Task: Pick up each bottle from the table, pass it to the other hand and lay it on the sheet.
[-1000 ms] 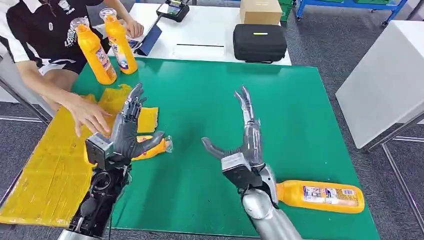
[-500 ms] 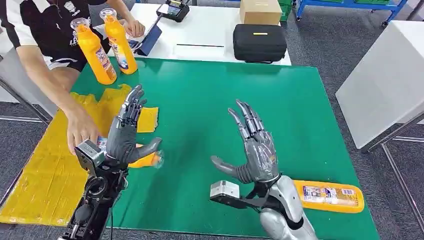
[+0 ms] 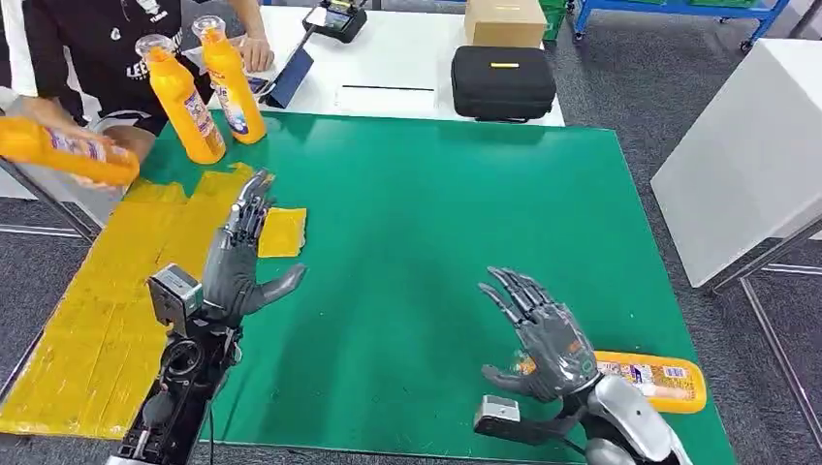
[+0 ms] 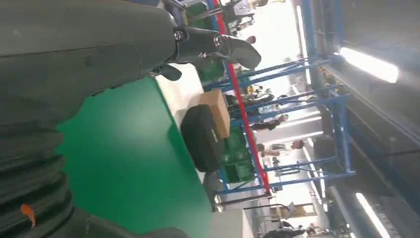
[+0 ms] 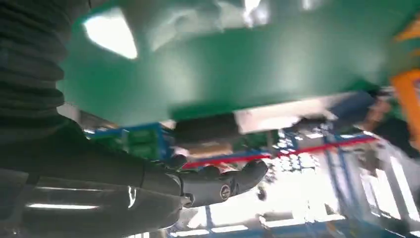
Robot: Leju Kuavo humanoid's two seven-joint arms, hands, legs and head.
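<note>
Your left robot hand (image 3: 236, 271) hovers spread and empty by the yellow sheet (image 3: 97, 320) at the desk's (image 3: 407, 223) left edge. Your right robot hand (image 3: 545, 339) is spread, empty, above the bottle (image 3: 648, 380) lying at the near right corner. Two bottles (image 3: 202, 87) stand at the far left corner; a person (image 3: 87, 39) holds another bottle (image 3: 66, 151) past the left edge.

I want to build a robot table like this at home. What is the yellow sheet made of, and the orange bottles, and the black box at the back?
The yellow sheet looks like thin, soft plastic or foam: shiny, with ragged edges. The two standing orange bottles look like smooth glossy plastic with clear caps and paper labels. The black case looks like fabric-covered semi-hard shell, matt with rounded corners.
</note>
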